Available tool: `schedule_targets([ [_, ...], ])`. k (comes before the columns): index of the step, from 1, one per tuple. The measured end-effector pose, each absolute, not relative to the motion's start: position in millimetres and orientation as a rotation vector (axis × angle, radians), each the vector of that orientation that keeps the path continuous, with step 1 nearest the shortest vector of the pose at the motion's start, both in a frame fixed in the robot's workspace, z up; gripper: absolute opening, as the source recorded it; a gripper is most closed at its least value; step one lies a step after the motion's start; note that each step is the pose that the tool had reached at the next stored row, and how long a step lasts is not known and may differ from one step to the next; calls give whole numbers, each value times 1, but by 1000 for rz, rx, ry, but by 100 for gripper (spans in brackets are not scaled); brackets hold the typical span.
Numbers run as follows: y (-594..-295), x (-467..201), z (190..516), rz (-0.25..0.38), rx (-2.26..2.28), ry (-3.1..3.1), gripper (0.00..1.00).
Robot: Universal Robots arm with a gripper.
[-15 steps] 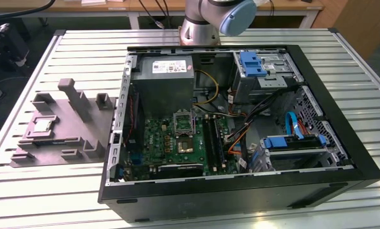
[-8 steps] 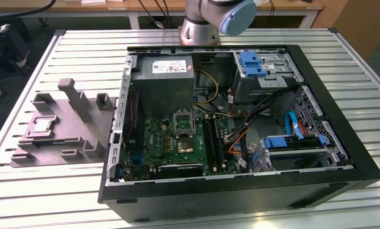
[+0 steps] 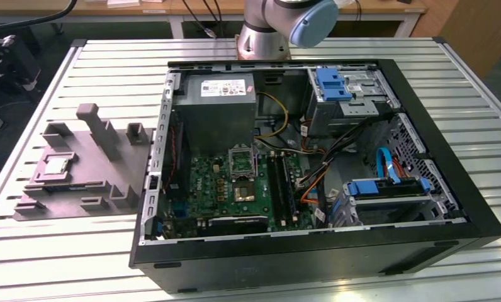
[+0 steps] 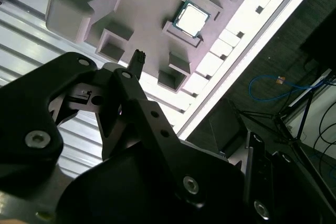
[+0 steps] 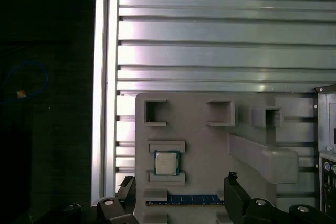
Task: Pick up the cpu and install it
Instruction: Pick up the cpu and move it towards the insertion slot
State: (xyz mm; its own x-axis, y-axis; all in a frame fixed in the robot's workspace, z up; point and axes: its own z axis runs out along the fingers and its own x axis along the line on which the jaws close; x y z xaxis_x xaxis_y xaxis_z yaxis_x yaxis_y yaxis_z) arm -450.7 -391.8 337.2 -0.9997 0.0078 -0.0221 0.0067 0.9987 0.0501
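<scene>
Jaws spread, empty. Ahead of them the cpu (image 5: 166, 162) lies flat in a grey tray (image 5: 210, 150) pocket, lid up. It is square, no long axis, edges parallel to the tray's. Tray is on the bench (image 5: 210, 24), at the exterior view's left of the open PC case (image 3: 318, 264).

The cpu (image 3: 56, 165), a small, thin square chip with a silvery metal top and a darker greenish rim, lies flat and face up in a shallow seat of a grey moulded holder (image 3: 91, 182). In the exterior view it rests toward the nine o'clock side of that holder, and the holder itself sits at nine o'clock of the open computer case (image 3: 318, 258), so the chip is well apart from the case and not yet inside it. In both wrist views the cpu (image 5: 166, 162) (image 4: 191, 18) sits squarely between two low raised ledges of the holder, its top uncovered and catching the light.
</scene>
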Motion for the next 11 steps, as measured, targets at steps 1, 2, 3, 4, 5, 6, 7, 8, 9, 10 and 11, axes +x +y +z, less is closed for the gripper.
schedule_targets([
  [1, -392, -451, 337, 78, 11, 3118, 76],
  [2, -392, -451, 337, 78, 11, 3118, 76],
  [3, -392, -451, 337, 78, 11, 3118, 76],
  [4, -392, -451, 337, 78, 11, 3118, 76],
  [5, -392, -451, 337, 78, 11, 3118, 76],
  [6, -392, -451, 337, 78, 11, 3118, 76],
  [7, -392, -451, 337, 78, 11, 3118, 76],
  [8, -392, -451, 337, 78, 11, 3118, 76],
  [9, -392, -451, 337, 78, 11, 3118, 76],
  [10, -392, -451, 337, 78, 11, 3118, 76],
  [11, -392, -451, 337, 78, 11, 3118, 76],
])
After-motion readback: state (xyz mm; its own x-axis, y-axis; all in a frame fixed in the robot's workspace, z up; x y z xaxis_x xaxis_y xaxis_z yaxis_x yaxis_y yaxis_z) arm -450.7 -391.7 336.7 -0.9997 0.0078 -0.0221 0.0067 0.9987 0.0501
